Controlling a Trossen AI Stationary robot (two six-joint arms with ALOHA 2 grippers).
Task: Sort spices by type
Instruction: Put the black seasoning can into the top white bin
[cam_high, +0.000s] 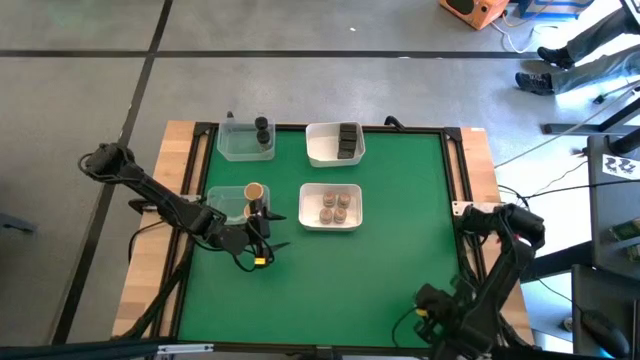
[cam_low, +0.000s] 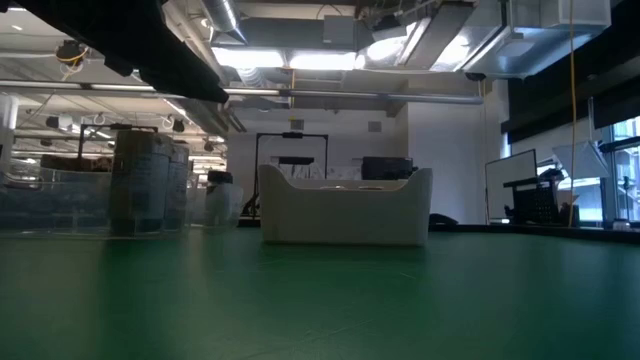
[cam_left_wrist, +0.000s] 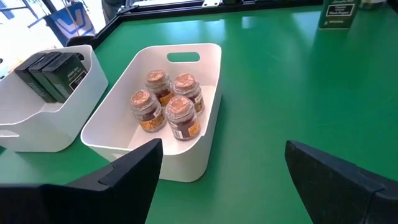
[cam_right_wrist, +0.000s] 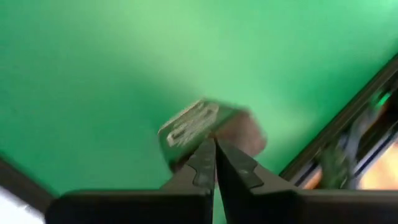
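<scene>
Left claw (cam_high: 262, 243) is released, fingers spread wide and holding nothing, sitting left of centre in the high view just below the clear tub (cam_high: 228, 203) holding a tan-topped jar (cam_high: 254, 190). Right claw (cam_right_wrist: 214, 163) is clenched shut on nothing, moving at lower right.

Spices look sorted: four brown jars (cam_left_wrist: 165, 103) upright in the centre white tray (cam_high: 331, 205), lids up, long axis vertical, packed touching. Dark tins (cam_high: 347, 139) stand in the upper white tray (cam_high: 322, 148); black cylinders (cam_high: 262, 129) stand in the upper-left tub (cam_high: 238, 143).

Risks, as I judge them:
- The spread fingers are just beside the tub, so a careless retract could clip its rim and tip the jar.
- The cable near the left claw could snag and drag.
- I can't tell how many jars are in that tub; the arm hides part of it.
</scene>
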